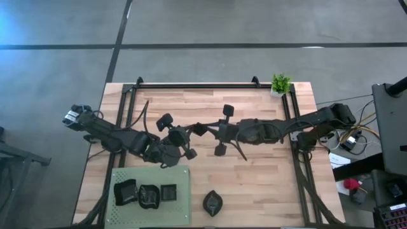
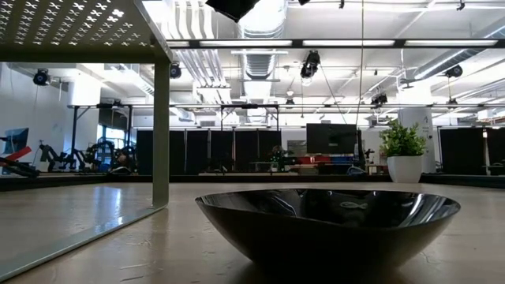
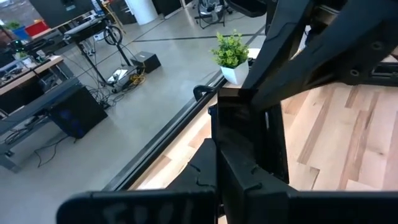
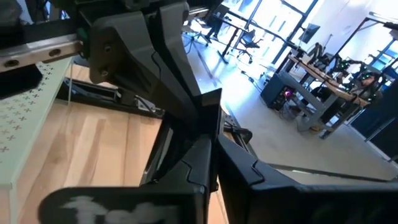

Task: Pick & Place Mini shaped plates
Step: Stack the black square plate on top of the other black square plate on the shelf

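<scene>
Three small black dishes sit on the light green perforated mat [image 1: 181,207] near the table's near-left corner: one [image 1: 126,192], a second [image 1: 150,196] and a square one [image 1: 168,193]. A leaf-like black dish [image 1: 212,202] rests on the bare wood right of the mat and fills the foreground of the low view [image 2: 327,225]. Both arms reach in over the table's middle. My left gripper [image 1: 186,135] [image 3: 244,102] and my right gripper [image 1: 200,130] [image 4: 210,102] point at each other, nearly tip to tip, both shut and holding a small black dish between them. They hang well behind the other dishes.
The mat is a raised platform on legs [image 2: 162,134]. A small potted plant [image 1: 280,83] stands at the far right corner. Black rails [image 1: 210,86] run along the far edge and both sides of the table. Bare wood lies right of the leaf-like dish.
</scene>
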